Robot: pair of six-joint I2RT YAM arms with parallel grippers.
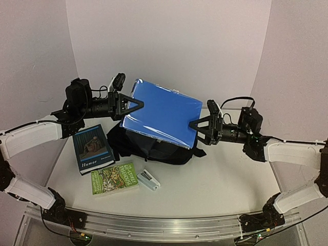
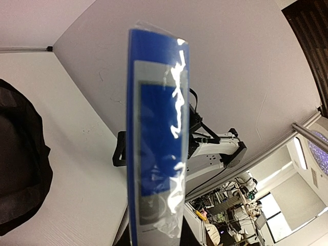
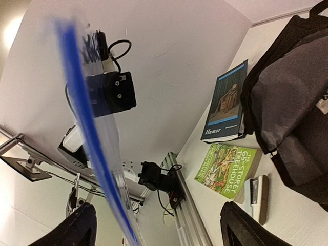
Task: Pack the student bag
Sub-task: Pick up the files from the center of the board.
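Observation:
A large blue plastic-covered folder (image 1: 161,115) hangs tilted in the air over the student bag (image 1: 138,146), a black backpack lying on the table. My left gripper (image 1: 137,105) is shut on the folder's left edge. In the left wrist view the folder (image 2: 156,143) fills the middle edge-on and hides my fingers; the bag (image 2: 20,164) lies at the left. My right gripper (image 1: 195,125) stands open at the folder's right edge. In the right wrist view the folder's edge (image 3: 82,113) runs between the wide-apart jaws, close to the left finger (image 3: 77,228).
On the table left of and in front of the bag lie a dark blue book titled Humor (image 1: 92,148), a green Treehouse book (image 1: 114,178) and a small white stapler-like object (image 1: 148,179). White walls close in the back and sides. A metal rail (image 1: 164,225) runs along the near edge.

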